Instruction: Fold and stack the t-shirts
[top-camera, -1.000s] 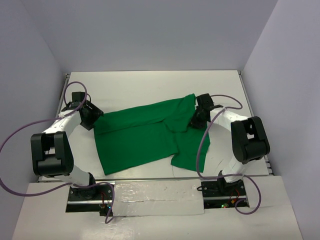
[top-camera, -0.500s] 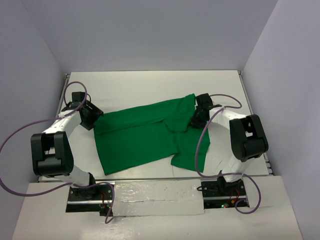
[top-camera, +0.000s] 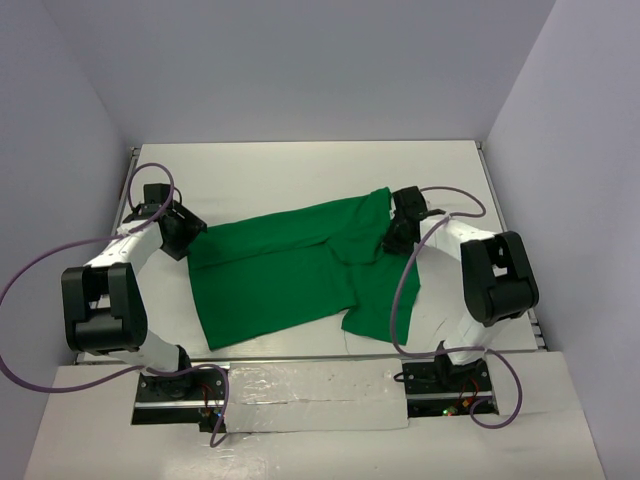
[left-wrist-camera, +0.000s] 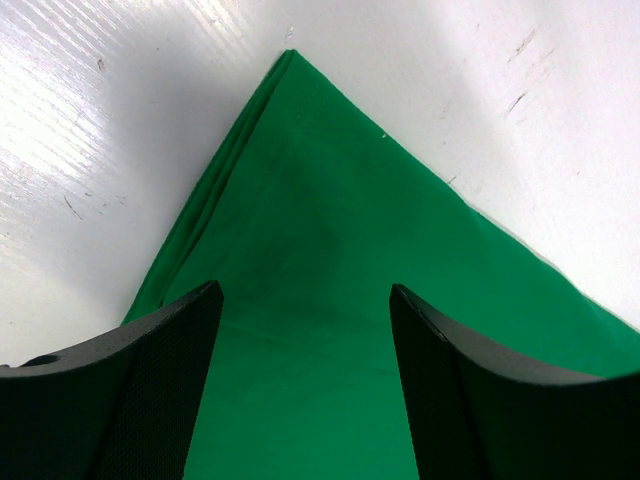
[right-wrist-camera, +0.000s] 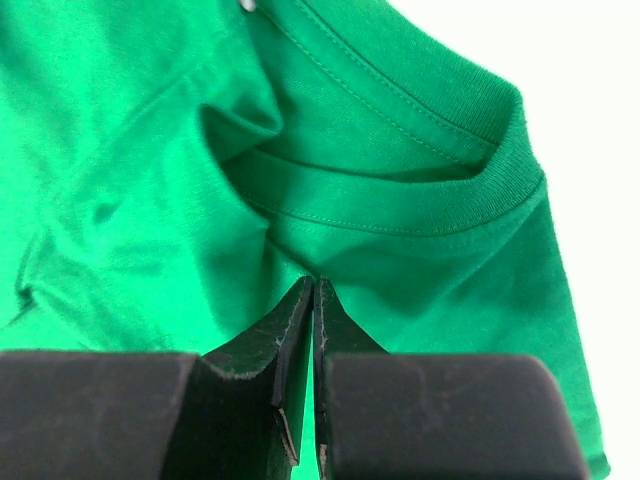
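**Item: t-shirt (top-camera: 290, 265).** Count: one. Plain bright green, short-sleeved. It lies on the worktop (top-camera: 300, 175), between the two arms and slanting from near left to far right. The left portion is fairly flat. The right portion is rumpled, with cloth lapped over itself around the collar (right-wrist-camera: 400, 190). The far left corner (left-wrist-camera: 290, 60) shows doubled edges, one layer lying on another.

**Item: left gripper (left-wrist-camera: 305, 300).** Count: one. Its fingers are spread wide above the shirt's far left corner, with cloth showing between them and nothing held. Whether the fingers touch the cloth cannot be told.

**Item: right gripper (right-wrist-camera: 313, 285).** Count: one. Its fingers are pressed together, with the tips down on the cloth just near of the collar band. Whether a thin fold is caught between them cannot be told.

**Item: worktop.** Count: one. White, walled on three sides.

**Item: arms.** Count: two, one on each side of the garment.

**Task status, as judged.** This looks like an early stage.
- Done: the garment is laid out within reach of both arms, with some layers already doubled at the left corner.
- Left: smooth the bunched collar area, then make the remaining folds that bring the shirt to a compact rectangle.
- Left: set the folded shirt down as the base of a stack.
- The far side, with its sleeve, is already folded in over the body; no stack is visible, and no second garment is in view.
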